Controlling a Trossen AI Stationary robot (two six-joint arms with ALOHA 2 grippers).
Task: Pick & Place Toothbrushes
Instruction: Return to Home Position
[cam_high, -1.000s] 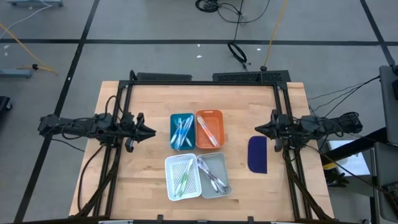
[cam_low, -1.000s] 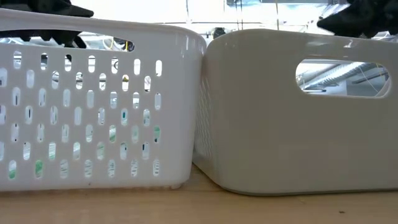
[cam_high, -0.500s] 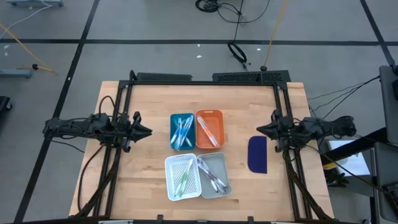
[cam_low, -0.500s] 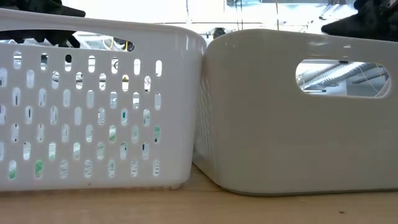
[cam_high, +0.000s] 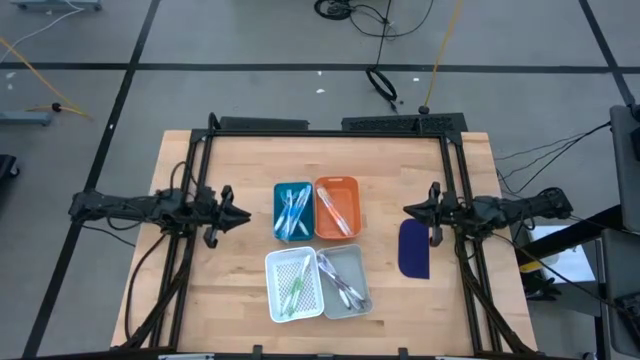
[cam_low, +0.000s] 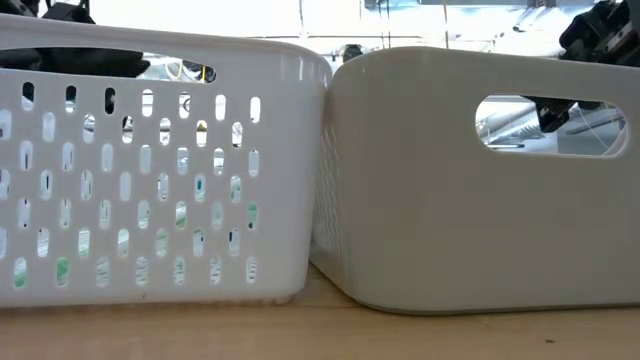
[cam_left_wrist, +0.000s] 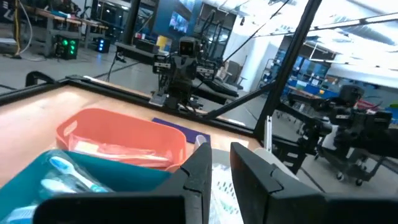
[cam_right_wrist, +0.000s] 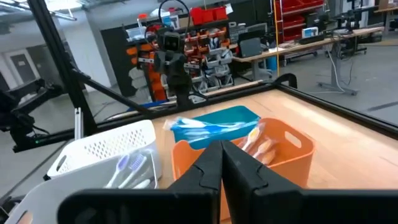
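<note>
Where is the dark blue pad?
High view: the dark blue pad lies on the table's right side, right of the grey bin, by the right gripper.

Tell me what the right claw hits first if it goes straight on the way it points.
Probably the orange bin: the right claw points straight at its near wall. Height is unclear, so it might pass over the rim.

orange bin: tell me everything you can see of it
The orange bin is a small rectangular open-top tray of glossy-looking plastic with rounded corners and a grip slot in one end wall. It stands upright near the middle of the wooden table, holding a few toothbrushes that lie diagonally. The blue bin sits against one long side; the grey bin lies just off one end.
</note>
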